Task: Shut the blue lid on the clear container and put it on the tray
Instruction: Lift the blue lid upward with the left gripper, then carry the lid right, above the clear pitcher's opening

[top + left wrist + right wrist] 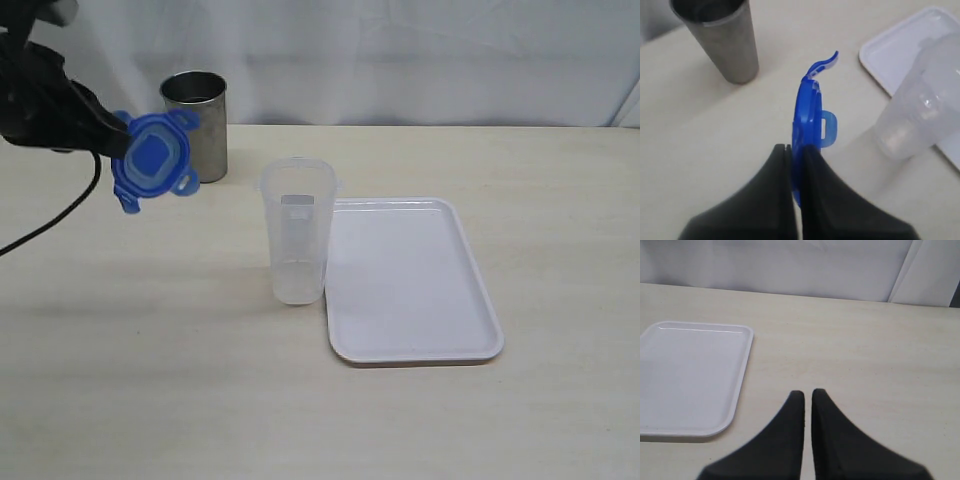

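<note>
A: Count?
B: One blue lid (807, 110), pinched in the left gripper (795, 148); one clear container (297, 240) upright beyond its tips, one tray (415, 300) just beside; one steel cup (197, 128).
A: Right gripper (808, 393)?
B: Jaws together, empty, away from the tray.

**No readable markings**

We find no text, brand, number or sign that we can read. The clear container (296, 245), just beside the tray (410, 280), bears a small grey patch (297, 205) near its rim, too faint to read.

Left gripper (116, 136) hanging aloft, jaws pinching the edge of the blue lid (152, 155), right gripper (808, 392) hovering, jaws pressing nearly together
</note>
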